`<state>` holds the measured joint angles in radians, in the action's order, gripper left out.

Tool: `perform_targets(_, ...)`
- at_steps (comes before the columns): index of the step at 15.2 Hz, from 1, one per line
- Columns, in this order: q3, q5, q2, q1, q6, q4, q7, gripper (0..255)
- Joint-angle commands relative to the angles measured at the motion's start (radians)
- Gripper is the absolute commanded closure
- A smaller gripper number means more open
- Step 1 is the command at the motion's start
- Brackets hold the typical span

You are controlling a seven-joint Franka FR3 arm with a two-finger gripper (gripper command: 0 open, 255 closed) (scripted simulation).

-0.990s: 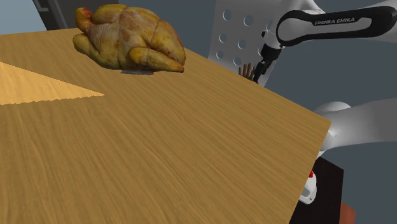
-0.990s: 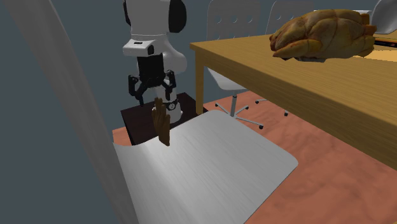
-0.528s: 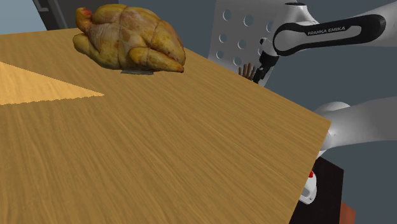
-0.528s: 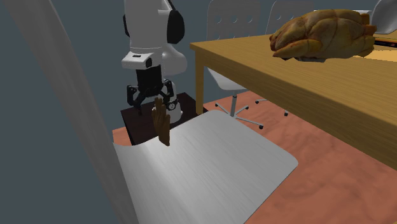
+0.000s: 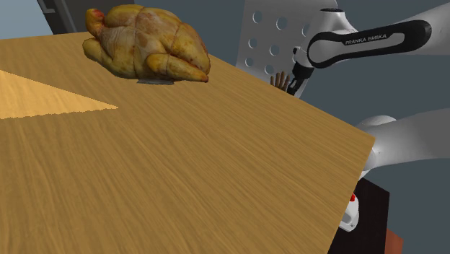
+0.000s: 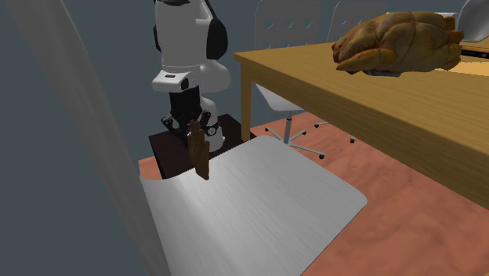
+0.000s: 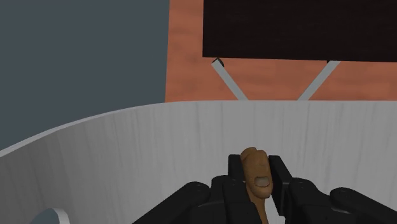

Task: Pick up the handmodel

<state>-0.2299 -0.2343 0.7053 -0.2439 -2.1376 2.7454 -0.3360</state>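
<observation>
Over past the far edge of the big wooden table [image 5: 180, 166], in the shoulder view, the brown hand model [image 5: 280, 78] pokes just its fingertips up above the tabletop. The all-black two-finger gripper [image 5: 294, 84] on the white arm [image 5: 368, 40] sits right against it. The second exterior view makes more sense of it. The hand model [image 6: 201, 157] stands upright, fingers pointing up, at the back edge of a pale grey, smooth curved seat-like surface [image 6: 258, 212]. The gripper [image 6: 190, 125] comes straight down over its top, and the dark box stand [image 6: 168, 145] is just behind. From the wrist camera the gripper [image 7: 257, 167] looks clamped on. Its two black fingers [image 7: 235, 173] sit tight on either side of the hand model [image 7: 257, 181] with no gap I can spot, so I'd call that a grasp on the upper part of it. The base of the hand model is hidden by the gripper in that view. In the second exterior view it looks like it rests on the grey surface, though I can't say for sure that it touches. Elsewhere, a golden-brown roast chicken [image 5: 144, 43] lies on the wooden table, well apart from the gripper. A white chair with round holes in its back [image 5: 270, 36] stands beyond the table, near the hand model. The floor [image 6: 392, 219] is a reddish-brown, terracotta sort of colour, and the walls around are plain dark grey.
</observation>
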Motion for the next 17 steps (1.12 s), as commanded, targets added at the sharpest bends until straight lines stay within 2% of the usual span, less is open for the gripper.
perform_targets(1,0.0,0.0,-0.001,0.0,-0.001,0.001,0.0,255)
perform_targets(5,0.001,0.0,0.004,0.0,0.003,0.002,0.0,255)
perform_targets(17,0.025,0.027,0.049,0.01,0.183,-0.134,-0.012,255)
